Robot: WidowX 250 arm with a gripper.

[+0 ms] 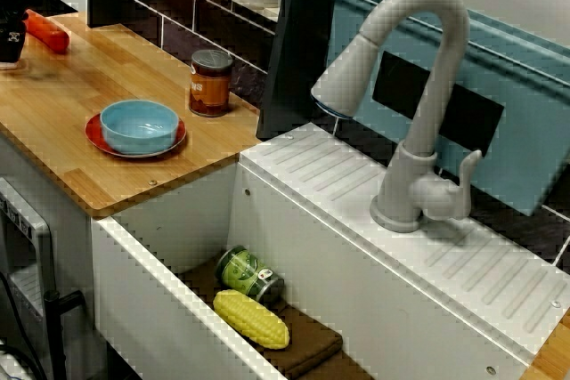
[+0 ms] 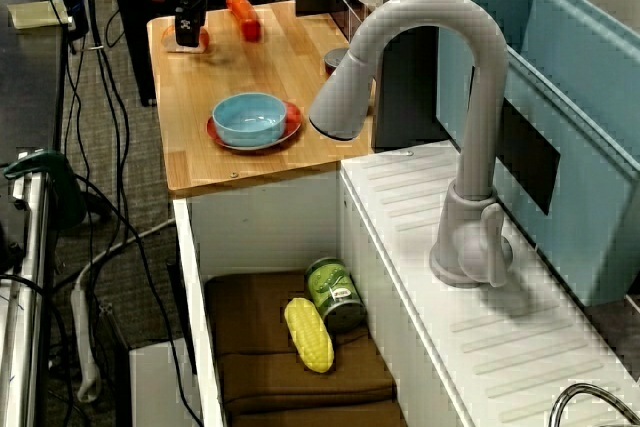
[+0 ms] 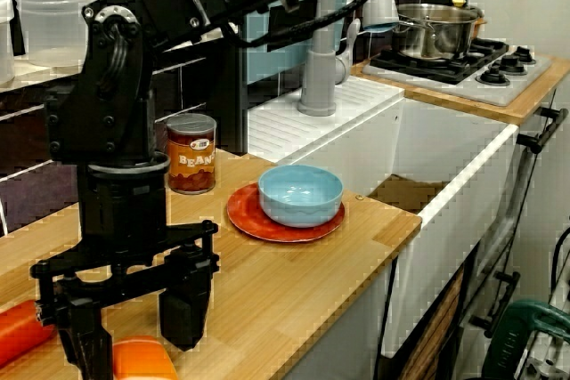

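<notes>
Since the gripper [image 3: 135,353] shows best in the low view along the counter, counts start there. There is one gripper, and two orange pieces by it. One is a blocky orange piece [image 3: 144,360] right under the gripper. The other is a longer red-orange piece [image 3: 20,334] lying just to its side. Both sit on the wooden counter [image 3: 294,282], at the end far from the sink.

Further along the counter there is one blue bowl [image 3: 300,193] sitting in one red plate [image 3: 245,215]. One beans can [image 3: 191,154] stands upright just behind the plate, near the wall. One grey faucet [image 1: 419,86] arches over the white sink [image 2: 195,247]. In the sink lie one green can [image 2: 335,292] on its side and one corn cob [image 2: 308,333], touching or nearly so, both on a brown mat [image 2: 250,347]. One steel pot [image 3: 434,28] sits on the stove beyond the sink.

The jaws stand wide apart and point down, with the black fingers [image 3: 185,309] low at the counter on either side of the blocky orange piece. That piece sits in the gap and is not clamped. Whether a finger touches it is too close to call. The view from high up shows the same thing from far off — the gripper over that piece, the red-orange one just beside.
</notes>
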